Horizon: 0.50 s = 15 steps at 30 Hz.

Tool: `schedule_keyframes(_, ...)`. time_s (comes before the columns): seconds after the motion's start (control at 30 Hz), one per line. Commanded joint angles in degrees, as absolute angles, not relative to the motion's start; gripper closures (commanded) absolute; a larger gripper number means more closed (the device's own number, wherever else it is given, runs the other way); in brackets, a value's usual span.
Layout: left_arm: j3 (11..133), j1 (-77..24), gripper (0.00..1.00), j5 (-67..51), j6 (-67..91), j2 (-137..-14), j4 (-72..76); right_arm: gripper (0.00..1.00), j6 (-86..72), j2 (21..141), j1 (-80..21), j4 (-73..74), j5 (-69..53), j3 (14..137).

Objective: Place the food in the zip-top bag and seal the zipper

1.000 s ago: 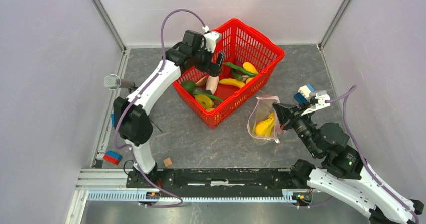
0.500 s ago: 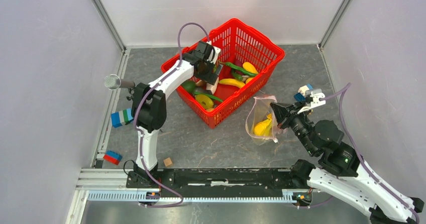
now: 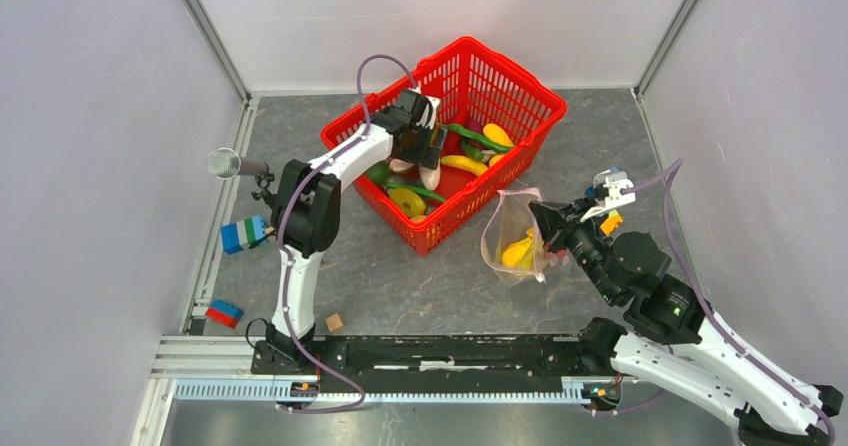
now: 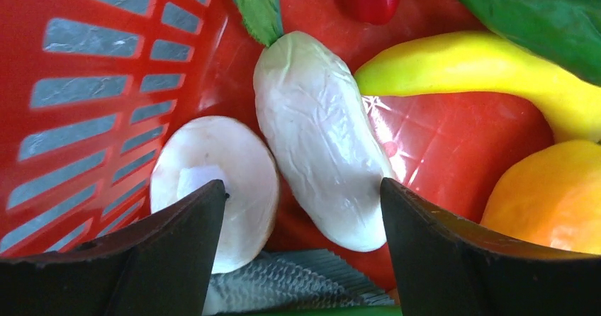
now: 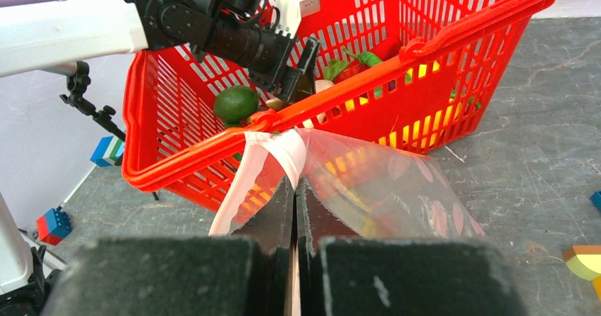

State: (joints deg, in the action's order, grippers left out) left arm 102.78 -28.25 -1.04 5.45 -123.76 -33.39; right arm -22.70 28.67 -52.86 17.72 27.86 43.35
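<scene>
The step in hand is judged to be the picking of one more toy food from the red plastic mesh basket (image 3: 520,84). The left gripper (image 4: 301,199) is held low inside the basket. Its jaws are spread wide, one on each side of the long white toy radish with a green leaf (image 4: 319,139), and nothing is gripped yet. A round white toy mushroom (image 4: 234,167) lies just beside the radish, partly behind one finger, so it could be caught too. Next, the jaws need to be closed on the radish alone, and then it has to be lifted and carried over to the bag

The clear floppy zip-top bag with pale pink dots (image 3: 505,236) is found on the grey floor, just beside the basket. Its mouth edge is pinched by the right gripper (image 5: 294,188), whose jaws are pressed tight together. A yellow toy fruit (image 3: 518,253) is already inside

The gap around the radish is shown only by the left wrist view; from above it is hidden by the gripper. The pale zipper strip (image 5: 244,178) at the pinch is shown only by the right wrist view. Both arms together are seen from above and in the right wrist view
</scene>
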Motion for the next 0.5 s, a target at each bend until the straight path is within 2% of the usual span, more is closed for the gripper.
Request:
schedule_keyframes(0.0, 102.8, -28.5, 0.16, -1.4, 10.5, -127.0, -29.8, 1.0, -22.8, 28.1, -53.0, 15.1, 28.1, 42.9)
schedule_keyframes(0.27, 100.5, -28.6, 0.29, -1.4, 11.8, -125.4, -27.1, 1.0, -21.5, 27.1, -53.0, 16.6, 30.2, 43.2)
schedule_keyframes(0.33, 100.8, -28.6, 0.28, -2.3, 11.3, -124.9, -26.8, 1.0, -21.5, 26.7, -53.0, 16.8, 30.3, 43.2)
schedule_keyframes(0.4, 102.6, -28.6, 0.2, -2.8, 10.7, -125.6, -28.0, 1.0, -21.9, 26.3, -53.0, 17.1, 30.4, 43.1)
schedule_keyframes(0.47, 104.8, -28.6, 0.19, -2.9, 10.3, -127.2, -29.6, 1.0, -22.3, 25.7, -53.0, 17.3, 30.4, 42.8)
